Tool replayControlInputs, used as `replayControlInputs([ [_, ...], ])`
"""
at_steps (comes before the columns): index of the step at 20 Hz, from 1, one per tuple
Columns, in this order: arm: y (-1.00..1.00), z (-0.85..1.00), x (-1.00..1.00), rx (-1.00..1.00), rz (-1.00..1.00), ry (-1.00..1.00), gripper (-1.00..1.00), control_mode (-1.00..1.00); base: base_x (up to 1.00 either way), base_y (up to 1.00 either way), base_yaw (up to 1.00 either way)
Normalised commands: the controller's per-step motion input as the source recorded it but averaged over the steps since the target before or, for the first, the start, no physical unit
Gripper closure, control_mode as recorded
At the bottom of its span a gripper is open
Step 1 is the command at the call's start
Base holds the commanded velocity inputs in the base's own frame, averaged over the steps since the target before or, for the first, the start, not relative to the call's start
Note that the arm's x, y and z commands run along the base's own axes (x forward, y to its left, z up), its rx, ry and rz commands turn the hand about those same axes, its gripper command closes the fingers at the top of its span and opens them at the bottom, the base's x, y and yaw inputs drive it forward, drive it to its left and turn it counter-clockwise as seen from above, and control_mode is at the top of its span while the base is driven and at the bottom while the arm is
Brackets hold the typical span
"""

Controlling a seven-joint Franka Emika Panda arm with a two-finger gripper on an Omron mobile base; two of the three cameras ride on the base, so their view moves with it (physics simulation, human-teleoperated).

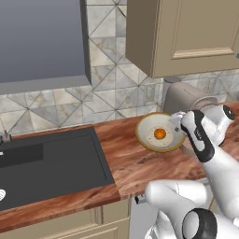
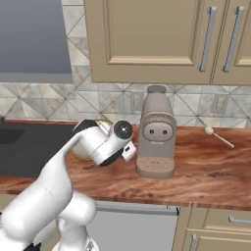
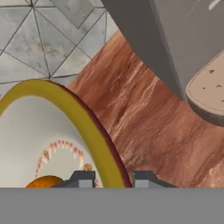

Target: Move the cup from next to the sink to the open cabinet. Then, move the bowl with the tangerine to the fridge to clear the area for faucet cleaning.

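Hand view: gripper (image 3: 113, 179) pinches the bowl (image 3: 39, 127) rim; a tilt could roll the tangerine (image 3: 43, 182) out beside the fingers.

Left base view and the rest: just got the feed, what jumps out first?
The bowl with the tangerine in it is held above the wooden counter right of the black sink. In the hand view the pincer straddles the bowl's yellow rim, one tip inside and one outside. A grey coffee machine stands close beside it, under the tan wall cabinets.
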Motion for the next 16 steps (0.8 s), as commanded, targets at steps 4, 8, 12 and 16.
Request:
replayControlInputs([
  [4, 0.0, 0.96, -0.83, 0.1, -0.09, -0.18, 1.0, -1.0, 0.0, 0.0, 0.0],
  [8, 0.0, 0.33, -0.5, 0.09, 0.0, -0.03, 1.0, 1.0, -0.5, 0.0, 0.09],
  [12, 0.0, 0.0, 0.0, 0.0, 0.0, 0.0, 1.0, 1.0, -0.97, 0.0, 0.52],
  [16, 0.0, 0.0, 0.0, 0.0, 0.0, 0.0, 1.0, 1.0, -0.5, 0.0, 0.77],
])
